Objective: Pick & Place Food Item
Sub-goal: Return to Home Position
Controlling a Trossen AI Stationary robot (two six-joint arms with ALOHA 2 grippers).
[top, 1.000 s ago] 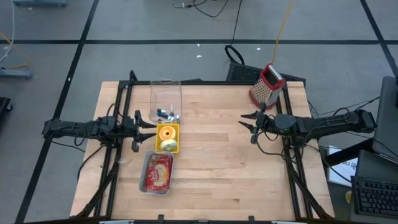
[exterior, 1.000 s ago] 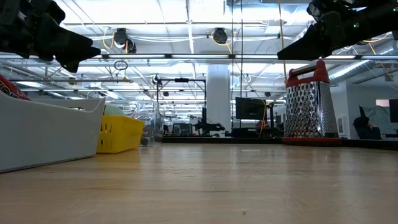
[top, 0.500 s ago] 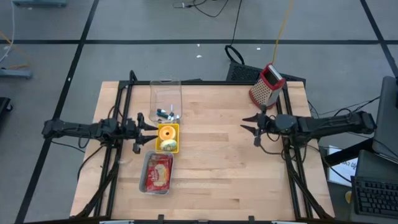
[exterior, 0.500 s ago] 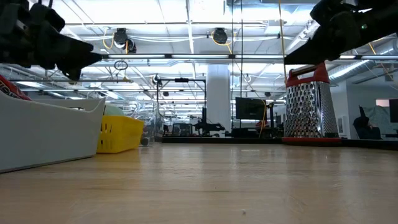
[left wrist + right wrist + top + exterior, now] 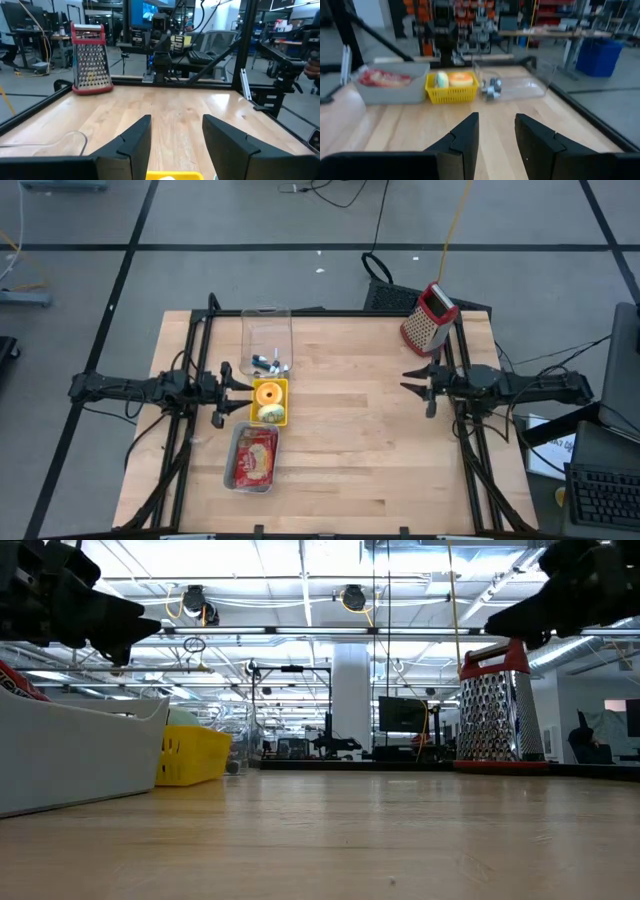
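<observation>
Three containers sit in a line on the left half of the worktop (image 5: 350,450) in the high view. Farthest back, the transparent bin (image 5: 266,330) holds a few small bottles (image 5: 268,364) clustered at its near end; they look dark blue and white. Just in front of it, the yellow basket (image 5: 284,390) carries an orange round item (image 5: 267,392) and a pale yellow-green one (image 5: 270,414). Nearest the front edge, the grey tray (image 5: 248,486) contains a red packet (image 5: 256,456). A metal grater (image 5: 428,318) with red trim stands at the back right corner. The left gripper (image 5: 243,383) hangs just beside the basket's left side, partly open and holding nothing. The right gripper (image 5: 409,380) is over bare wood on the right, well apart from every container, only slightly open and empty.

In the low view, the tray's wall fills the left edge, the basket shows behind it, and the grater stands upright at the right. Both grippers hang clear above the surface.

In the left wrist view, that arm's two dark fingers (image 5: 132,145) frame a gap with nothing in it. The basket's yellow rim shows between them, and the grater stands across the worktop.

In the right wrist view, that arm's fingers (image 5: 462,132) stand apart and empty. Beyond them the tray, basket and bin line up side by side: packet in the tray, two round items in the basket, bottles lying in the bin at the end nearest the basket.
</observation>
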